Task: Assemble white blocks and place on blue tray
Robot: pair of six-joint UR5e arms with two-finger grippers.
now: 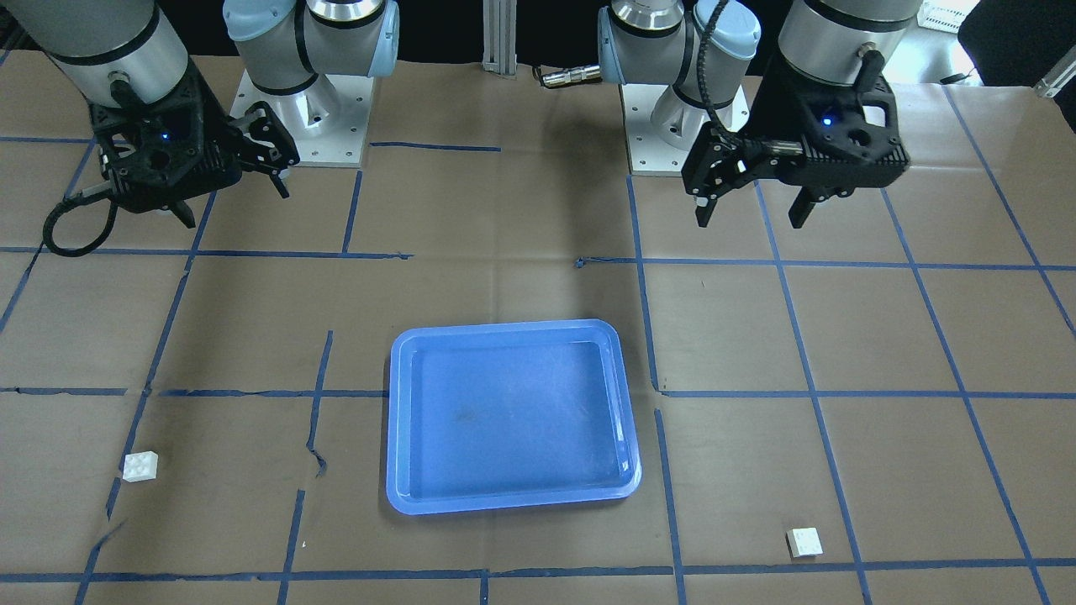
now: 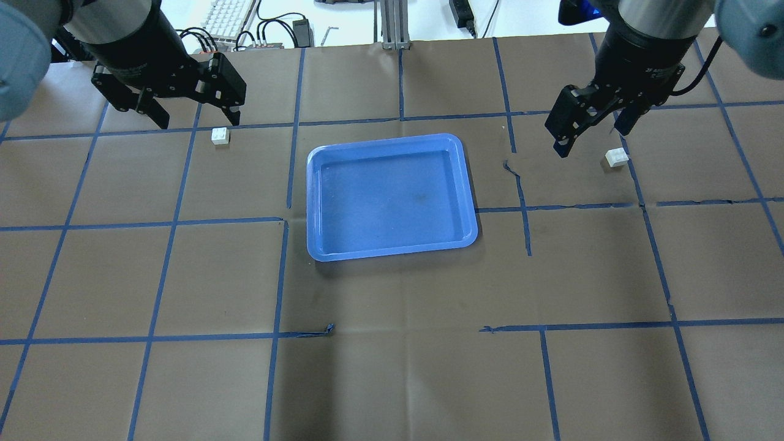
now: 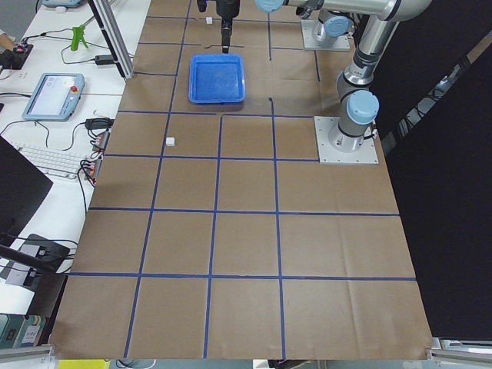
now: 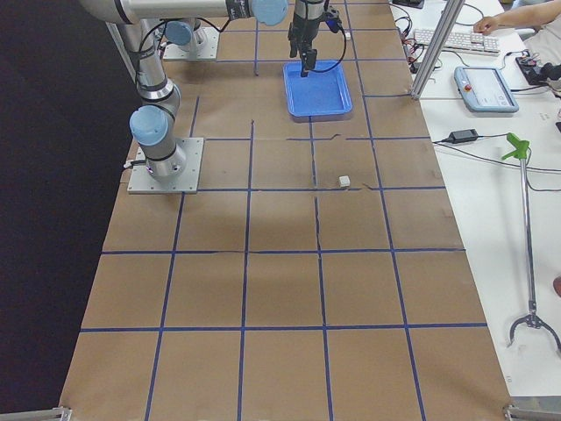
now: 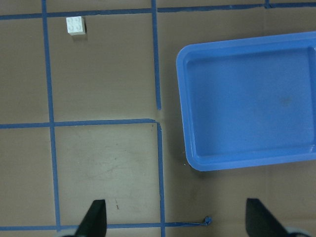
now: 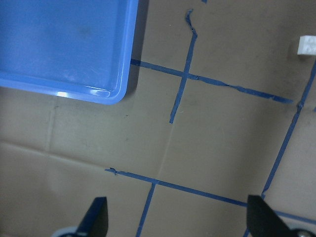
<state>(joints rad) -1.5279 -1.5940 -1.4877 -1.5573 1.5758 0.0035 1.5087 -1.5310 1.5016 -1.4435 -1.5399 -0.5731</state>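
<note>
The blue tray point(image 2: 392, 252) sits empty at the middle of the brown worktop point(image 2: 392, 380), with nothing yet on its glossy floor. To either side, well apart from it and from each other, lie the left-side white block point(image 2: 220, 135) and the right-side white block point(image 2: 616, 157), both studs up and untouched. The left gripper point(image 2: 199, 116) and right gripper point(image 2: 591, 138) hang above the worktop, jaws spread wide and holding nothing.

We judge the blocks light, stiff and smooth-sided, so they are likely to skid or twist under an off-centre pinch. We would take each across two opposite flat walls, keeping the studs of the lower one and the underside of the upper one clear for mating. The tray's raised rim should keep the joined pair in, though its slick surface may let them slide.
</note>
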